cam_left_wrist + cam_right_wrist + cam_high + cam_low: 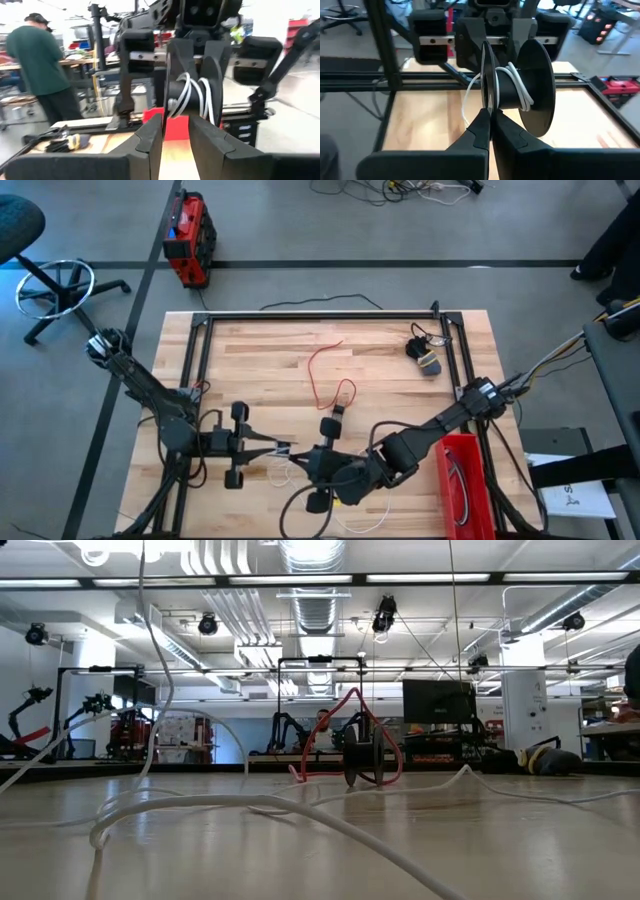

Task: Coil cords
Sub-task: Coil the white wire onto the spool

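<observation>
A black spool (520,85) carries a few turns of the white cord (517,82). The rest of the white cord (200,805) lies in loose loops on the near part of the table (290,472). My right gripper (490,117) is shut on the spool near the table's front middle (318,463). My left gripper (176,130) faces it from the left (285,448), open, its fingers just short of the spool (192,92). The red cord (325,370) lies loose mid-table. The black cord (425,358) is a small bundle at the far right. My right gripper pinches the spool's thin flange (487,95) at its rim between its two fingers. The fingers come level from the table's right. The spool sits above the tabletop with its axle level. The white cord hangs slack from the core toward the table (469,97).
A black metal frame (200,330) runs round the table's edges. A red bin (462,480) stands at the near right. A person in a green top (40,60) stands beyond the table. The red cord (345,705) and black bundle (545,758) show in the low view.
</observation>
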